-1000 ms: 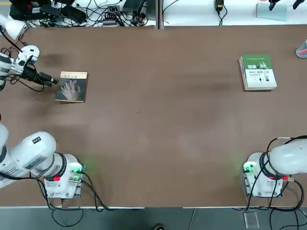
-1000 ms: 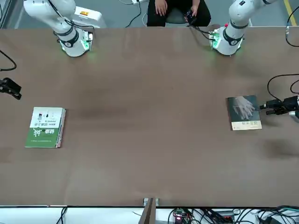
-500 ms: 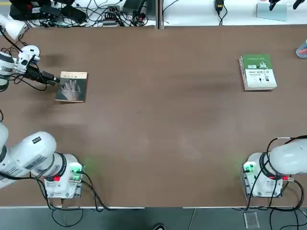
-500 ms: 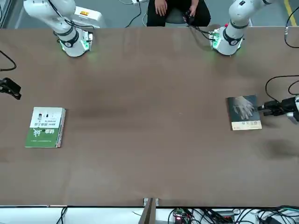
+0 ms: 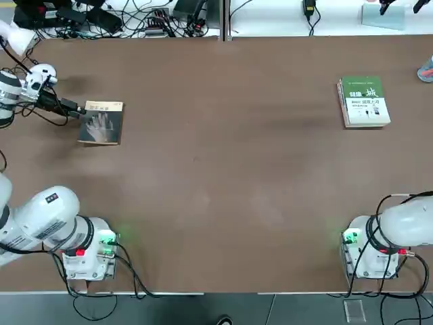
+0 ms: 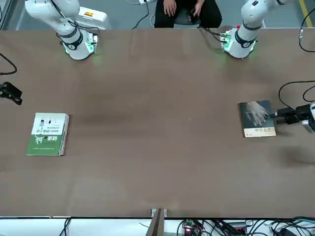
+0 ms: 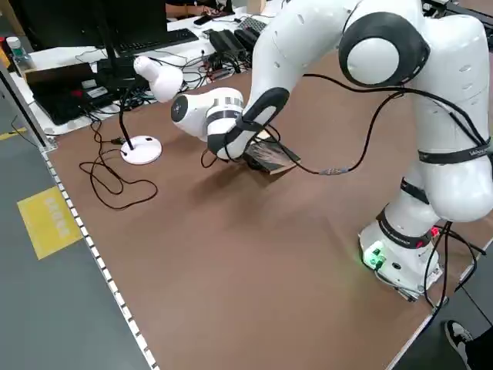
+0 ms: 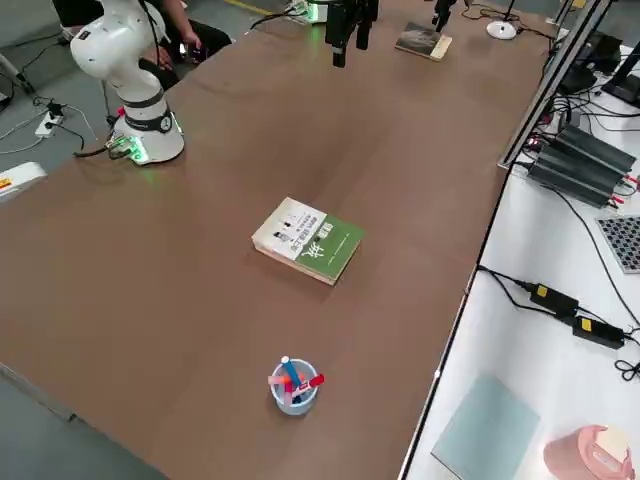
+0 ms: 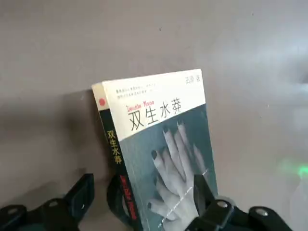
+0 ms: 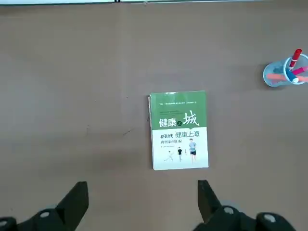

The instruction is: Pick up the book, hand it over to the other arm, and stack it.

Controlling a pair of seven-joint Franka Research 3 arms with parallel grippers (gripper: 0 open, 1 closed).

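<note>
In the top view, the dark book lies near the worktop's left edge, toward its far corner, with the left gripper at its side; the green-and-white book lies near the right edge. In the left wrist view, the left gripper's 2 fingers stand apart, released, around the dark book's spine side. In the right wrist view, the right gripper is released too, facing the green-and-white book.

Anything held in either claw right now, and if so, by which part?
Nothing is held: the left claw is open at the dark book, and the right claw is open above the table.
</note>
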